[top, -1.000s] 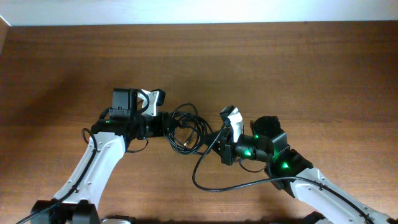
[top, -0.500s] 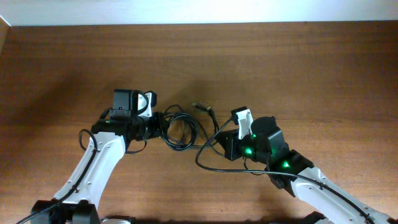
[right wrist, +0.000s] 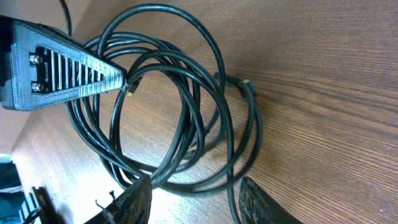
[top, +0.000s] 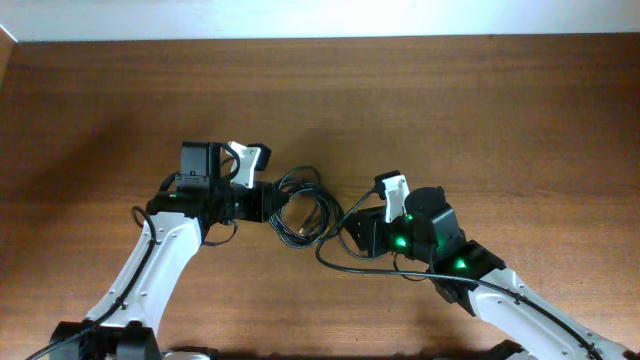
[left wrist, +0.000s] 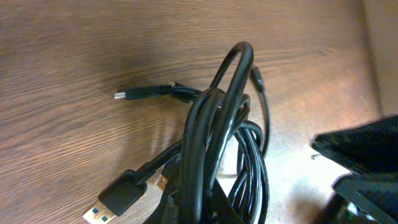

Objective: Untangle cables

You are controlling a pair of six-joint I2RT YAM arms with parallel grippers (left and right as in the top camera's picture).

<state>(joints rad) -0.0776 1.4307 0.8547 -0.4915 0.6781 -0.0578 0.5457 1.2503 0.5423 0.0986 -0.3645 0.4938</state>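
Observation:
The cables point(top: 303, 204) are thin black cords coiled in a loose bundle at the table's middle. My left gripper point(top: 268, 199) is shut on the bundle's left side; in the left wrist view the strands rise from its jaws point(left wrist: 214, 124). A USB plug point(left wrist: 117, 200) and a small plug end point(left wrist: 127, 94) hang above the wood. My right gripper point(top: 352, 228) stands open at the bundle's right edge. In the right wrist view its fingers point(right wrist: 134, 200) straddle a few loops of the cables point(right wrist: 186, 143) without pinching them.
One cable strand point(top: 335, 262) trails from the bundle toward the front and passes under the right arm point(top: 440, 250). The left gripper's body point(right wrist: 56, 65) shows in the right wrist view. Bare wooden table point(top: 450, 110) lies behind both arms.
The right gripper has opened and let go of the strand it had pulled to the right. The bundle has drawn back into a tighter coil, and the left gripper has shifted slightly right.

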